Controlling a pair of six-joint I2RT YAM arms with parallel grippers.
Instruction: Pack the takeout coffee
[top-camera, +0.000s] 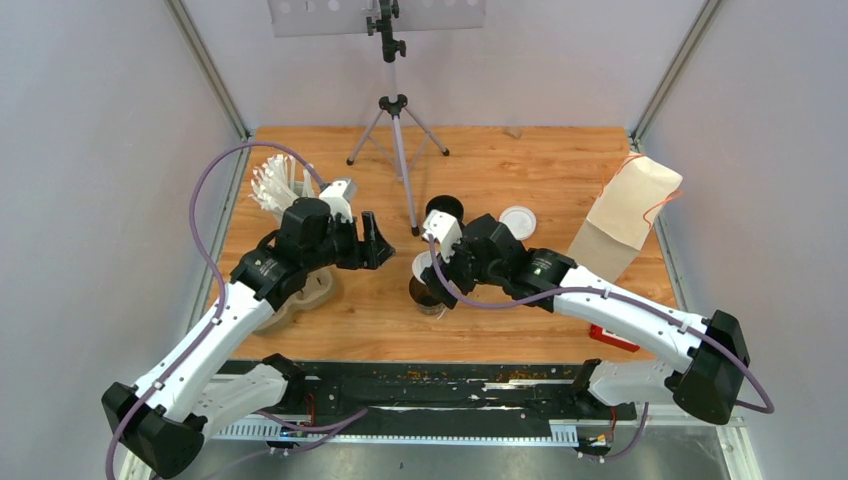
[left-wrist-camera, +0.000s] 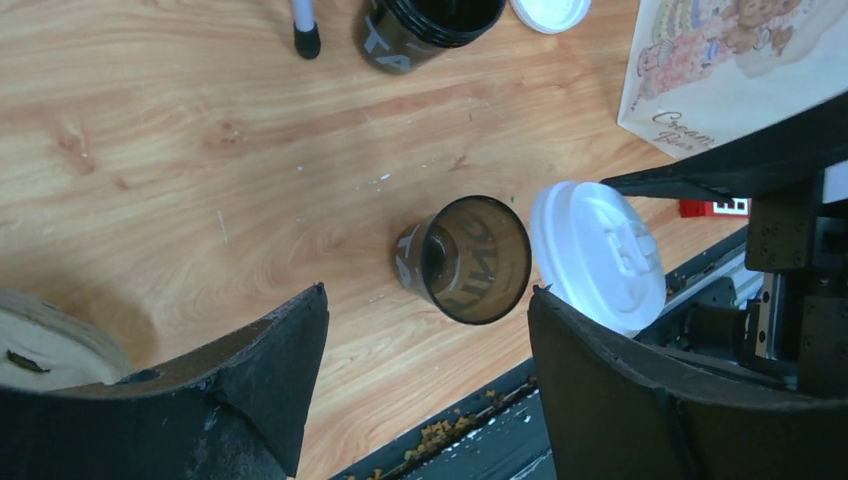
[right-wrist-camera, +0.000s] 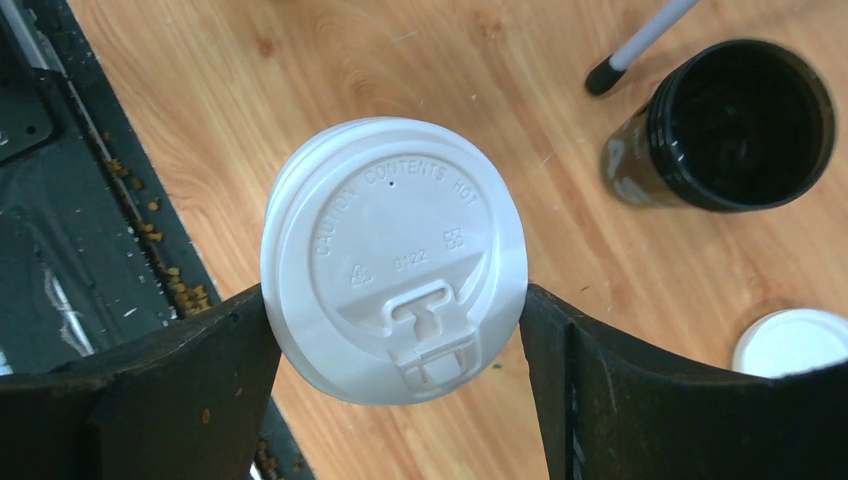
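Note:
An open dark see-through plastic cup with pale markings stands near the table's front middle; it also shows in the left wrist view. My right gripper is shut on a round white lid by its rim and holds it in the air just beside that cup's mouth. A second open dark cup stands farther back, with a second white lid lying on the table beside it. My left gripper is open and empty, above the table left of the near cup.
A brown pulp carrier tray lies under the left arm. A white cup of straws stands at the back left. A tripod has a leg ending near the far cup. A paper bag stands at the right, a red object in front of it.

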